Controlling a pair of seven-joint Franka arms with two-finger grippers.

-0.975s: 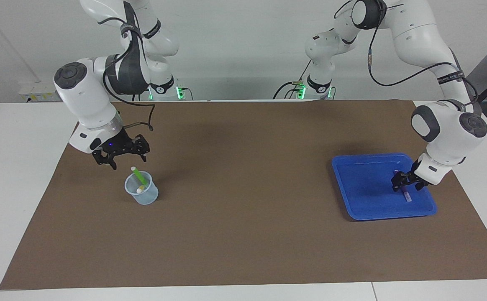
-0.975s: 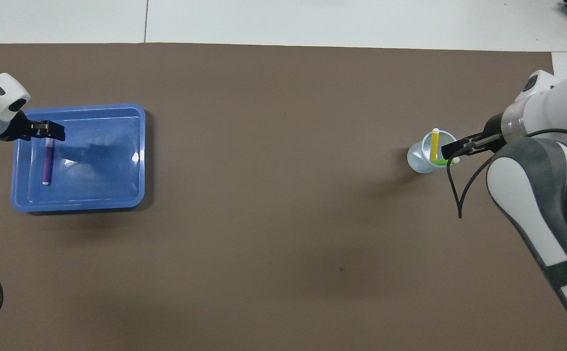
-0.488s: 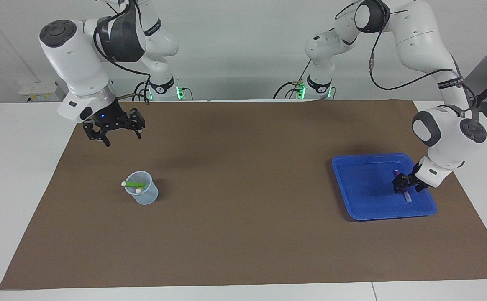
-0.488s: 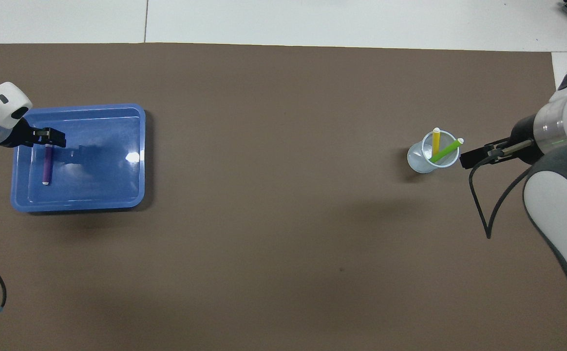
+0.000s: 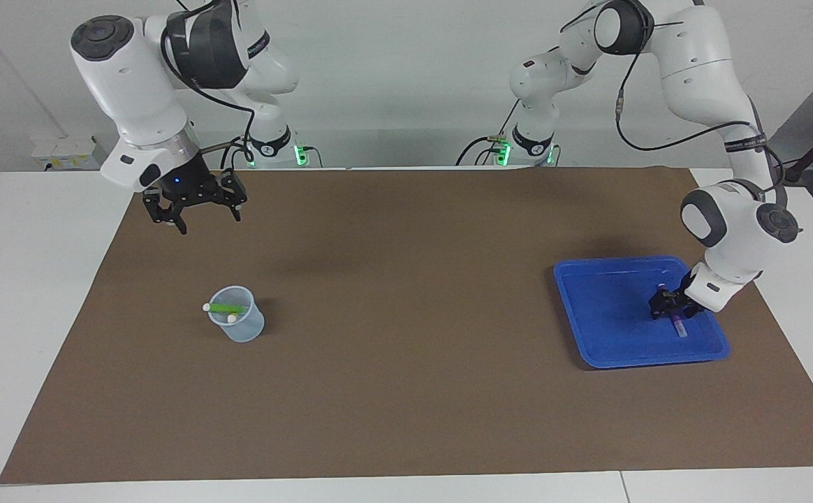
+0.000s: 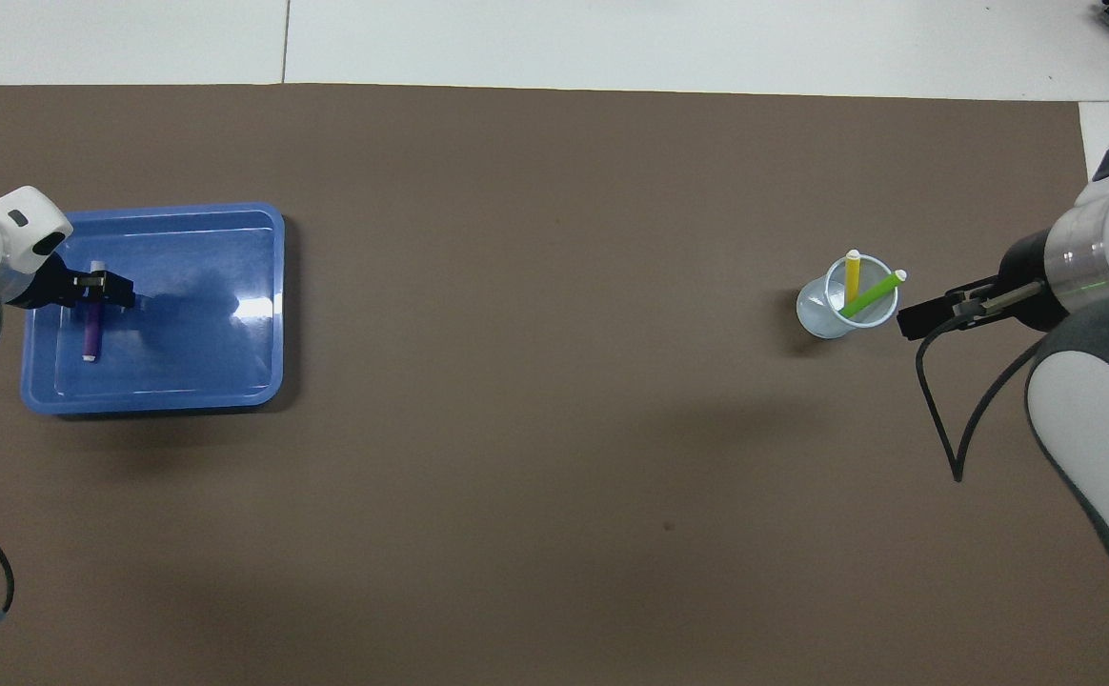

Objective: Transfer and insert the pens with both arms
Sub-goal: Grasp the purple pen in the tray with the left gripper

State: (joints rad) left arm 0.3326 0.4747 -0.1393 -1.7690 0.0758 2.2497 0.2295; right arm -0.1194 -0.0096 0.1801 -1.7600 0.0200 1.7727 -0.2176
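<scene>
A purple pen (image 5: 679,325) (image 6: 90,333) lies in the blue tray (image 5: 609,339) (image 6: 202,376) at the left arm's end of the table. My left gripper (image 5: 668,306) (image 6: 102,286) is down in the tray over the pen's end nearer to the tray's rim. A green pen (image 5: 227,308) (image 6: 871,297) and a yellow pen (image 6: 853,274) stand slanted in a clear cup (image 5: 242,328) (image 6: 816,319) at the right arm's end. My right gripper (image 5: 193,212) (image 6: 917,319) hangs open and empty, high over the brown mat beside the cup.
A brown mat (image 5: 406,349) covers most of the white table. Cables hang from both arms. The tray and the cup are the only things standing on the mat.
My right gripper has risen away from the cup and the green pen, which leans across the rim. The left gripper has sunk lower onto the purple pen.
</scene>
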